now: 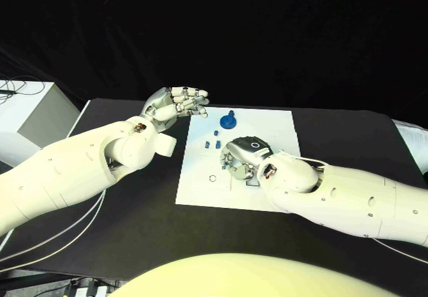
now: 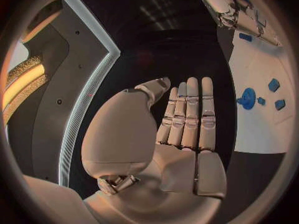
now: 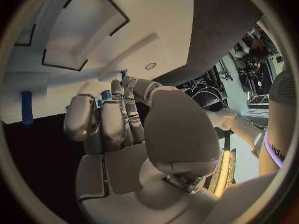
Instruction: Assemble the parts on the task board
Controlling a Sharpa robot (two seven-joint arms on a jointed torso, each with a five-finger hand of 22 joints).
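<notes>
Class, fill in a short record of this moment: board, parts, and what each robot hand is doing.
board: white task board on the black table
parts: a blue round part with a peg near the far edge; small blue pieces toward the middle
left hand: raised beside the board's far left corner, fingers apart, holding nothing
right hand: low over the board's middle; its fingers curl down, it appears to hold a small blue piece

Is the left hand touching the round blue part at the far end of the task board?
Apart. In the left wrist view the left hand is open, with dark table between its fingers and the round blue part.
</notes>
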